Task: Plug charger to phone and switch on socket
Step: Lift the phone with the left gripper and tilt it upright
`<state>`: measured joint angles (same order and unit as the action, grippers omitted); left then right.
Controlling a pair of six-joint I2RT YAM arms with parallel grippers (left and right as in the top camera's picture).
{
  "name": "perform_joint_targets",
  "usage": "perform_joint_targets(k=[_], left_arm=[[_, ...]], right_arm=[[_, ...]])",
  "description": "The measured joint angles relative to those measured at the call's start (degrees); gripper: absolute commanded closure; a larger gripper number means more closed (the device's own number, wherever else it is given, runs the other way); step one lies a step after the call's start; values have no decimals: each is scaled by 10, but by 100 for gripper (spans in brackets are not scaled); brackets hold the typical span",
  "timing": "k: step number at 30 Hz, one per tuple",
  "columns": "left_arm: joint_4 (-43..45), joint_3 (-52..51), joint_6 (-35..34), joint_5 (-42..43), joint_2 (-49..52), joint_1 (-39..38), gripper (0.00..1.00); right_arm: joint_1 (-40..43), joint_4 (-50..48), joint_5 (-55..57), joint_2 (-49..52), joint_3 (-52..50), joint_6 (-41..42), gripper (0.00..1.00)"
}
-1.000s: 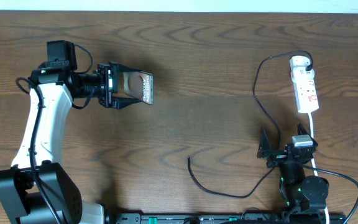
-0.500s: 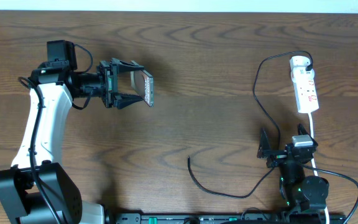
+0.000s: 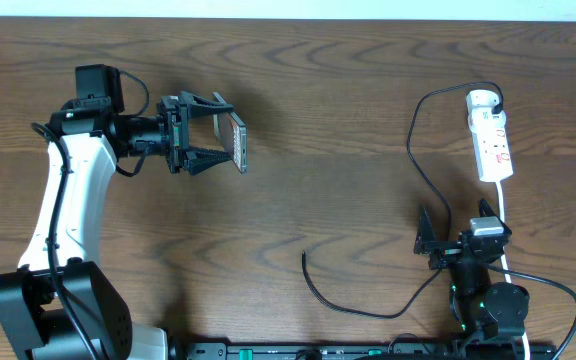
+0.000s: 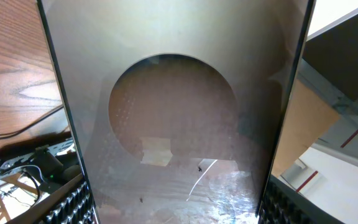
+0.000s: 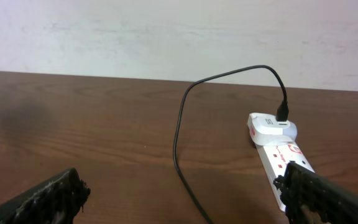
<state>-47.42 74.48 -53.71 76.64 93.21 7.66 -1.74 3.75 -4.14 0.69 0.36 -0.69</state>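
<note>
Overhead, the left gripper [image 3: 224, 132] reaches out sideways over the bench [image 3: 348, 190], its fingers [image 3: 204, 101] closed on the phone [image 3: 238, 142], which is turned up on one short end so only a thin strip of it shows from above. The left wrist view is almost filled by the phone's grey face and its darker round patch, with a ribbed finger at each lower corner pressing the slab's sides. The socket [image 3: 491, 135] lies near the bench's far right corner, well apart from the phone. The charger [image 3: 411, 145] runs from a white block at the socket's far end, curves down past the right gripper [image 3: 458, 230], and ends in a free plug tip [image 3: 304, 256] lying on the wood near the middle of the front edge. The right gripper's fingers [image 5: 51, 194] stand wide apart with nothing between them, pointing toward the socket.
</note>
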Motion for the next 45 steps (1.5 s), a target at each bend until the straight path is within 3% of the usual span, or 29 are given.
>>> perform_joint_targets(k=[34,38,45], left_arm=[[1,0,-58,23,0,0,93],[1,0,-58,-28,0,0,93],[-1,-1,-58,-211,0,0,93]], right_arm=[[0,0,0,0,0,0,1],[0,0,0,0,0,0,1],[0,0,0,0,0,0,1]])
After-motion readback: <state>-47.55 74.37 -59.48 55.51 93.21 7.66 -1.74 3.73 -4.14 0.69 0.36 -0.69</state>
